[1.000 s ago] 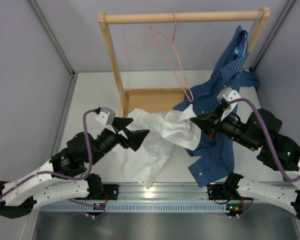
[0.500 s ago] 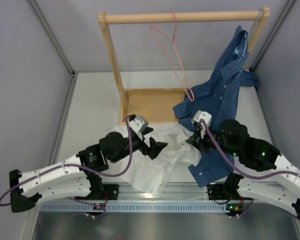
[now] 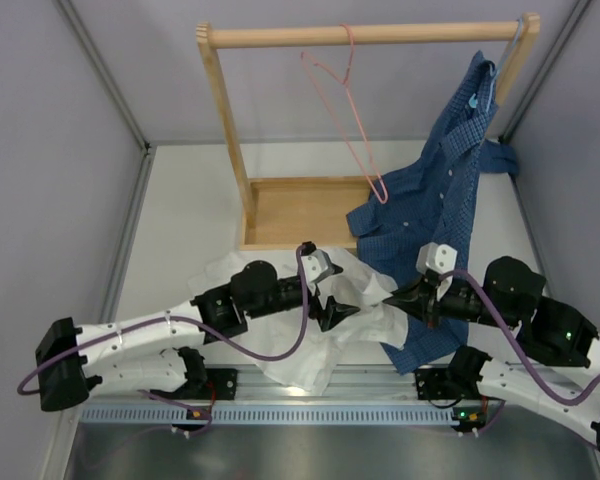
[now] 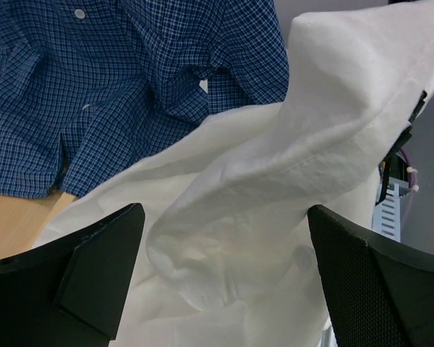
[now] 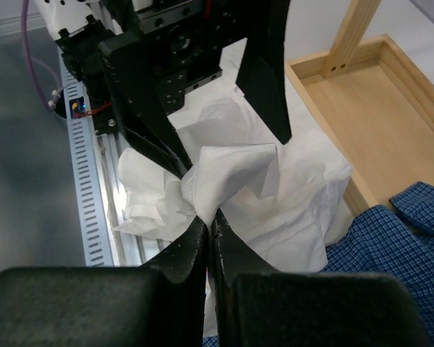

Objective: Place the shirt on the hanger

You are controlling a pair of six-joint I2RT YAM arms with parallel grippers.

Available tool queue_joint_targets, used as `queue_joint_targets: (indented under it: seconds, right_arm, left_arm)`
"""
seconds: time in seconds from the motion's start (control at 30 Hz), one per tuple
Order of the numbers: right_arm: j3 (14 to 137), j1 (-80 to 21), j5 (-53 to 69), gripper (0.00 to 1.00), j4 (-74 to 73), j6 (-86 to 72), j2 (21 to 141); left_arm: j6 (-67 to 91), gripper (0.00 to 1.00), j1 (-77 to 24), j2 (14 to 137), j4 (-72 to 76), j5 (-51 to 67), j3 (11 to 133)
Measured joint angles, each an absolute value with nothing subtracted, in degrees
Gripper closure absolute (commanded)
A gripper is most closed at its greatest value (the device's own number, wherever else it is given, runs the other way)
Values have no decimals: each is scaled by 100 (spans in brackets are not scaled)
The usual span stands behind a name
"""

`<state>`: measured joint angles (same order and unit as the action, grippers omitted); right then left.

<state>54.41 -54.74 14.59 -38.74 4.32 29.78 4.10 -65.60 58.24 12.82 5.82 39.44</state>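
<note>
Barely started tbh. The white shirt [image 3: 300, 345] lies crumpled on the surface [image 3: 190, 210] up front. Right gripper [image 5: 206, 217] is pinched on a fold of it, left gripper [image 4: 224, 211] spread wide beside it. The pink hanger [image 3: 348, 60] hangs bare on the wooden rail [image 3: 370, 36].

White shirt [image 4: 275, 181], pink hanger [image 3: 342, 115].
</note>
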Motion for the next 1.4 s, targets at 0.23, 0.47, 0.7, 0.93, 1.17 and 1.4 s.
queue_joint_targets:
  seconds: [0.23,0.47,0.7,0.93,1.17,1.4]
  right_arm:
    - [5389,-5474,1922,100,-3863,563,2764]
    - [5387,-5474,1752,100,-3852,580,2711]
    - [5297,-5474,499,100,-3671,410,2724]
    - [5970,-5474,-613,100,-3564,174,3813]
    - [7019,-5507,-860,100,-2858,-69,4779]
    - [5266,-5507,-436,75,-2408,-451,4521]
  left_arm:
    - [311,5,-5907,6324,1800,1824,3951]
    - [292,100,-5822,6984,1551,2709,4429]
    - [353,100,-5826,6337,878,884,4571]
    - [486,100,-5854,5483,-464,-1170,5977]
    - [401,100,-5968,5295,-1404,-1927,7188]
    - [1302,100,-5929,5498,-1903,-2580,6366]
